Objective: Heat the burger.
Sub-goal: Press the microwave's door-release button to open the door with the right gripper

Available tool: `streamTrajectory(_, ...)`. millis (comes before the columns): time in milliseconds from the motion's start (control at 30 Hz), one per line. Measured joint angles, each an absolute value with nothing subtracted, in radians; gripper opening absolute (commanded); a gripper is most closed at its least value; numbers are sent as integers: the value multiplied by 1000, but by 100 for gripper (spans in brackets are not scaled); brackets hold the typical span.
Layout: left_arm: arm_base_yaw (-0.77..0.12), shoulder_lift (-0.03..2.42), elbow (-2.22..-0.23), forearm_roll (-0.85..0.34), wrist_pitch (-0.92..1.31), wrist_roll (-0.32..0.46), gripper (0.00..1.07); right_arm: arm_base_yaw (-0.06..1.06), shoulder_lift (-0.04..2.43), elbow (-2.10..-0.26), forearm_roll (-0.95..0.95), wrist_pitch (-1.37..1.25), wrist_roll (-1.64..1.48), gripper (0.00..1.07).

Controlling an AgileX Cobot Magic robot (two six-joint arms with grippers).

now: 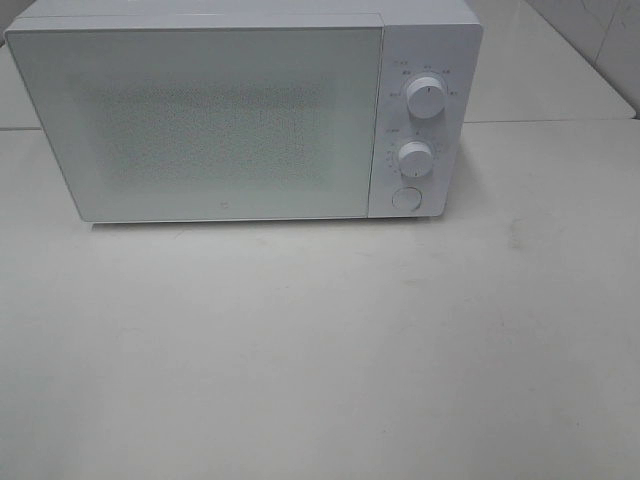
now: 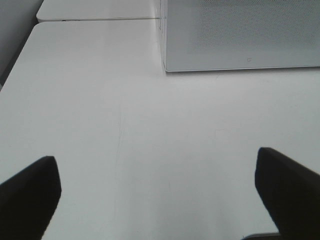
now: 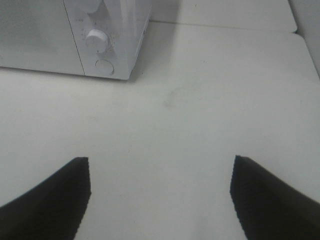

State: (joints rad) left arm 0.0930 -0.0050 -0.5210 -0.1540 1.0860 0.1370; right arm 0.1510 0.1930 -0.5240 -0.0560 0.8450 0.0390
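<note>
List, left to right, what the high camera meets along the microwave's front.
microwave door → control panel with two knobs and a button → table

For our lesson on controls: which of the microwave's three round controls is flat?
The bottom button: it lies flush, while the upper knob and middle knob stick out.

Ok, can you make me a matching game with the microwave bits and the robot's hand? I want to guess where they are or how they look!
Things:
1. microwave door
2. top knob
3. round button
4. left hand

Place or state:
A. open, over the bare table
B. lowest on the panel
C. shut
D. highest on the panel

Pairs: 1-C, 2-D, 3-B, 4-A
</note>
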Motion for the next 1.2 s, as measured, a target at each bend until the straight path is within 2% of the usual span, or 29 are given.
streamTrajectory(467, 93, -5, -521, -154, 1086, 137, 98, 149, -4, -505, -60, 995, 46, 76)
streamTrajectory(1200, 93, -5, -521, -154, 1086, 137, 98, 149, -4, -508, -60, 997, 46, 75)
